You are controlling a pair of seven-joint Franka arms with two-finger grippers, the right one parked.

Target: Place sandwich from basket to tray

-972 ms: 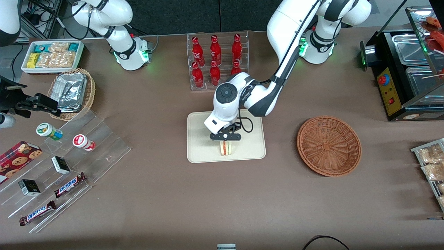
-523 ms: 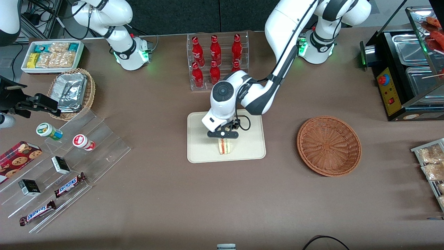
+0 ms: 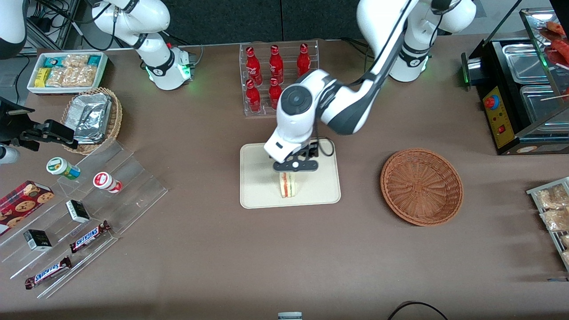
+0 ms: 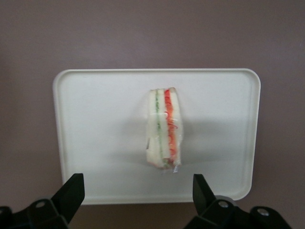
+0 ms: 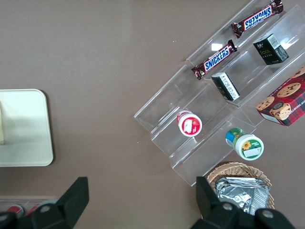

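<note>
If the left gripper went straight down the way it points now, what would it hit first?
Most likely the sandwich, which stands on its edge on the tray, directly under the open left gripper. Its fingers could straddle it and meet the tray instead.

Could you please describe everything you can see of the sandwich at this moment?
The sandwich is a small wedge of pale white bread with green and red-orange filling layers showing along its cut edge. It stands on edge on the cream tray, near the middle, touching only the tray. The end effector hangs open above it, its fingers clear of the bread.
</note>
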